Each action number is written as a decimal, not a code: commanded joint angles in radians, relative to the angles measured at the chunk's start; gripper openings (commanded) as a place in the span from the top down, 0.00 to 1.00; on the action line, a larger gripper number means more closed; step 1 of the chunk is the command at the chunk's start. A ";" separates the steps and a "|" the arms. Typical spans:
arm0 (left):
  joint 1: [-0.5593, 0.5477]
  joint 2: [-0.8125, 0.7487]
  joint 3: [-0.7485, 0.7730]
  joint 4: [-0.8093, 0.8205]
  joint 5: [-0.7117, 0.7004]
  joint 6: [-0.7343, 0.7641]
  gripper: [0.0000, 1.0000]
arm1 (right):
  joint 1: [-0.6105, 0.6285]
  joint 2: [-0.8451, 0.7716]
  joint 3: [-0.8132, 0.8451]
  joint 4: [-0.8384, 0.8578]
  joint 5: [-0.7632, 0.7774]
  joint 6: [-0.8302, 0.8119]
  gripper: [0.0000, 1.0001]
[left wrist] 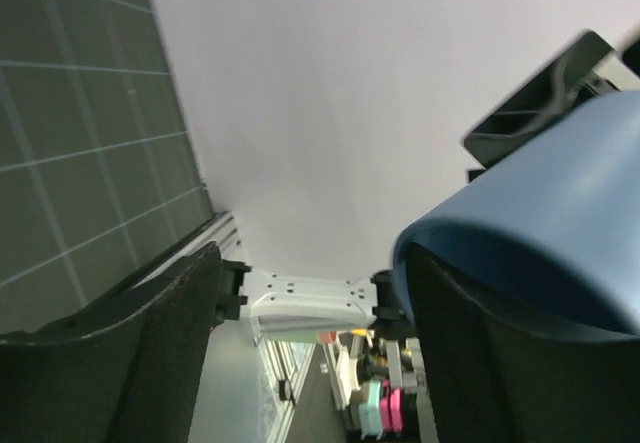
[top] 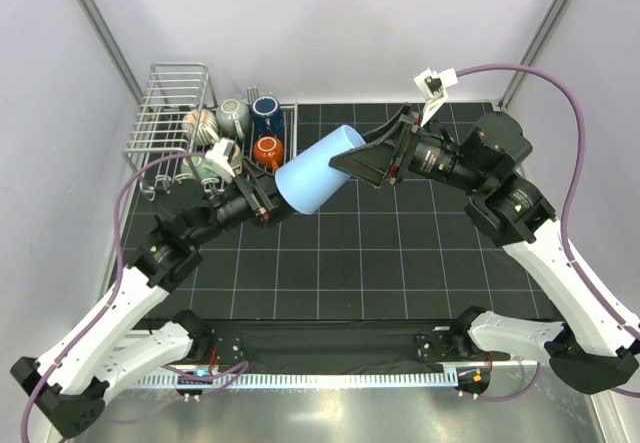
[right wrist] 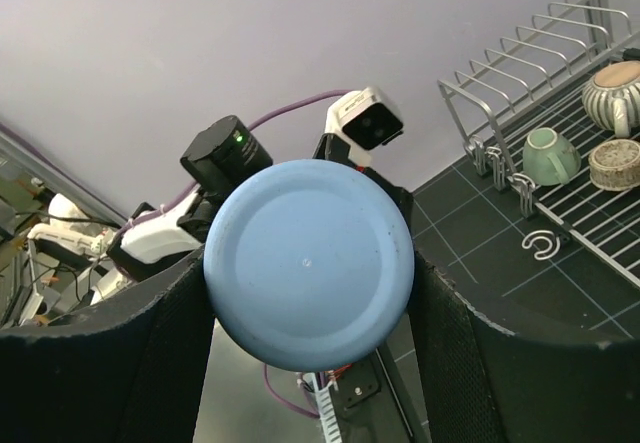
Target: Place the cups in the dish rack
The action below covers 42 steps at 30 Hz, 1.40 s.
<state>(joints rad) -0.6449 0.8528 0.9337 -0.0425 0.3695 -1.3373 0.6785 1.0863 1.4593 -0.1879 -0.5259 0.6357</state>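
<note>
From the top external view, the light blue tumbler (top: 315, 178) was seen held in the air over the dark gridded surface (top: 400, 253), tipped on its side between the two arms. The right end effector (top: 352, 160) was clamped on its far end. The left end effector (top: 268, 195) was right up against its near end. The dish rack (top: 165, 113) was seen at the far left, already loaded with a dark blue mug (top: 265, 113), an orange-brown cup (top: 267, 150), a pale green cup (top: 235, 115) and a ribbed cream cup (top: 203, 123).

In the left wrist view, the left end effector (left wrist: 310, 263) was shown spread wide, with parts of the other arm and some clutter in the gap. The tumbler (left wrist: 540, 223) was caught at the right, its rim hanging over one of the fingers (left wrist: 480, 363). Whether it was touched there could not be told.

In the right wrist view, the round base of the tumbler (right wrist: 310, 263) was seen squarely gripped by the right end effector (right wrist: 312, 285), with a pad pressed on either side. The rack (right wrist: 560, 83) was glimpsed beyond.

The step in hand was judged to be a handover from the arm nearer the rack to the other arm. For the next move, the left fingers would have to be drawn clear of the tumbler while the right grip was kept. Only then could the tumbler be carried to a free spot on the rack.
</note>
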 commanded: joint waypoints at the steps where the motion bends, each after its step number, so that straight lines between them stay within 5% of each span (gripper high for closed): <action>1: 0.001 -0.086 -0.004 -0.270 -0.190 0.076 0.26 | 0.004 0.006 0.076 0.008 0.032 -0.044 0.96; 13: 0.005 -0.251 0.184 -0.934 -0.670 0.108 0.27 | 0.006 0.205 0.220 -0.097 0.128 -0.200 0.96; 25: 0.005 -0.014 0.669 -1.353 -0.997 0.346 0.23 | 0.125 0.677 0.551 -0.248 0.410 -0.435 0.96; 34: 0.005 -0.015 0.597 -1.310 -0.934 0.414 0.15 | 0.204 0.997 0.823 -0.249 0.612 -0.557 0.96; 42: 0.005 -0.003 0.662 -1.309 -0.952 0.564 0.14 | 0.219 1.141 0.848 -0.164 0.688 -0.633 0.96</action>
<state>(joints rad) -0.6415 0.8490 1.5463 -1.3449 -0.5507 -0.8597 0.8951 2.2185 2.2486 -0.4488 0.0948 0.0624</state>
